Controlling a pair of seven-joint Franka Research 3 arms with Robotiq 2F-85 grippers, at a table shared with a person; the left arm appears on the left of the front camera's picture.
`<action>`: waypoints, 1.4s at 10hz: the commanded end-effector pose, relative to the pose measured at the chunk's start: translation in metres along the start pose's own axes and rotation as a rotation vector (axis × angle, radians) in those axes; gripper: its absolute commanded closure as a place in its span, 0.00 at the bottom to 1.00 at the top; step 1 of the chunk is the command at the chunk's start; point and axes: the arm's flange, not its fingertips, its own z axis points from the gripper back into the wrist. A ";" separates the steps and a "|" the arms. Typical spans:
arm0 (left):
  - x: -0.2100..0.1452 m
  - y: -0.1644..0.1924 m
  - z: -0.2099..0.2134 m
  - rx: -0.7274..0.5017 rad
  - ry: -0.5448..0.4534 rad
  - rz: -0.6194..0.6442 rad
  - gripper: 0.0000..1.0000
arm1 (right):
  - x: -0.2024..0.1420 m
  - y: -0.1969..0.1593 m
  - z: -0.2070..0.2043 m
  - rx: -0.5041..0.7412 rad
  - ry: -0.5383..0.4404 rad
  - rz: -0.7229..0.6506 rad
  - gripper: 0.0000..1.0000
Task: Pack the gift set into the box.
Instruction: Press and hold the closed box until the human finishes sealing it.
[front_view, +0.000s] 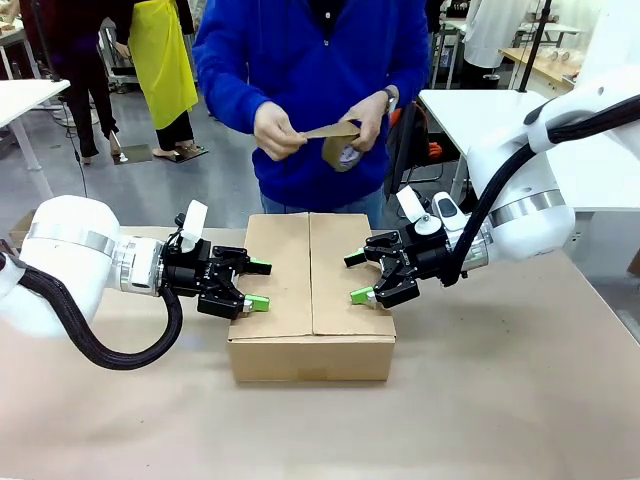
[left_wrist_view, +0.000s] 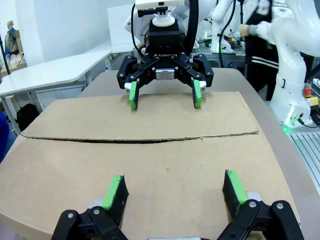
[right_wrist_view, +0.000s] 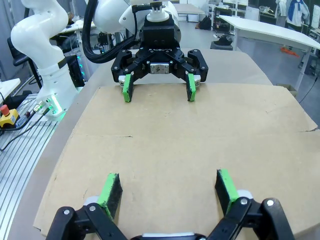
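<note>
Flaps of the box (front_view: 311, 290) lie shut. Over its left side the left hand (front_view: 256, 285) hovers wide open, empty; over its right, the right hand (front_view: 358, 277) likewise.

Readable print: one brand mark on a gripper body

In the left wrist view, the right gripper (left_wrist_view: 165, 95) facing the camera carries white lettering on its black body that reads "ROBOTIQ", standing upright. In the right wrist view, the left gripper (right_wrist_view: 158, 88) has a similar white mark, too small to make out. The box (front_view: 311, 290) shows no print.
</note>
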 end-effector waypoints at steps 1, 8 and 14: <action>-0.003 -0.001 0.000 -0.003 0.007 -0.013 0.00 | 0.000 0.000 -0.001 -0.001 0.003 0.009 0.00; -0.003 -0.001 0.000 -0.003 0.007 -0.013 0.00 | 0.000 0.000 -0.001 -0.001 0.003 0.009 0.00; -0.003 -0.001 0.000 -0.003 0.007 -0.013 0.00 | 0.000 0.000 -0.001 -0.001 0.003 0.009 0.00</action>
